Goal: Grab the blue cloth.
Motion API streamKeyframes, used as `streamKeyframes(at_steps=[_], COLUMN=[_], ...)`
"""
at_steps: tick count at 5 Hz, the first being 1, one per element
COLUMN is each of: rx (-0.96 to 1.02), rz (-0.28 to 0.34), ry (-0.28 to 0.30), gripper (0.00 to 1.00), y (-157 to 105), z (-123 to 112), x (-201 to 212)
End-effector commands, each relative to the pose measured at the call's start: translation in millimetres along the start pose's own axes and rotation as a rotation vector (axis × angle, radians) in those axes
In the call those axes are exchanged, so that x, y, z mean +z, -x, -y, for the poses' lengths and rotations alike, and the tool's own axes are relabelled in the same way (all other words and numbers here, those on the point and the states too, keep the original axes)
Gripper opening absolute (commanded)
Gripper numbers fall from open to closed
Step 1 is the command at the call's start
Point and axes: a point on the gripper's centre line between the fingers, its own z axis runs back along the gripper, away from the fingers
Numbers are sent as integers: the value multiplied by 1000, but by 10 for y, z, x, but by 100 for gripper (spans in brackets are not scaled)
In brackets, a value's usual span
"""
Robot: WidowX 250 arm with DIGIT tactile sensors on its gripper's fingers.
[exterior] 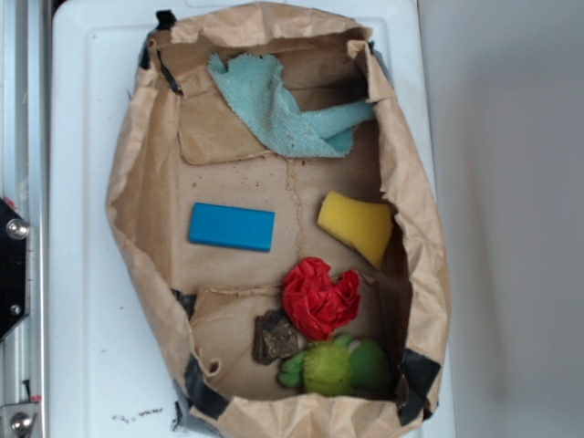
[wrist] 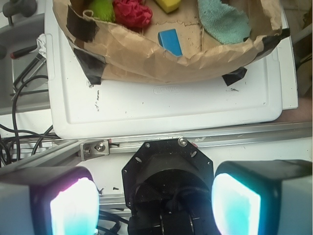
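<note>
Where a white tray [exterior: 82, 274] carries a brown paper bag [exterior: 137, 182] taped black at its corners, cloth [exterior: 278, 114] located at the far end of the bag floor, draped partly up the paper wall, well apart from the gripper [wrist: 156, 200]. Around it on the bag floor: blue block [exterior: 232, 226] left of centre, yellow sponge [exterior: 358, 224] right, red rag [exterior: 319, 297], dark lump [exterior: 274, 338] and green toy [exterior: 336, 365] at the near end. Gripper outside the bag, beyond the tray edge over a metal rail [wrist: 195, 139], fingers [wrist: 73, 205] spread wide apart, nothing between them; loose cables [wrist: 24, 132] beside the tray.
</note>
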Motion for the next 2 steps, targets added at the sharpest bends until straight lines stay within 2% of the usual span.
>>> streamKeyframes(at_steps=[1, 2], rx=[40, 32], rz=[58, 92], ry=[-30, -34], gripper=[100, 100], y=[-536, -722], z=[-13, -57], x=[-215, -309])
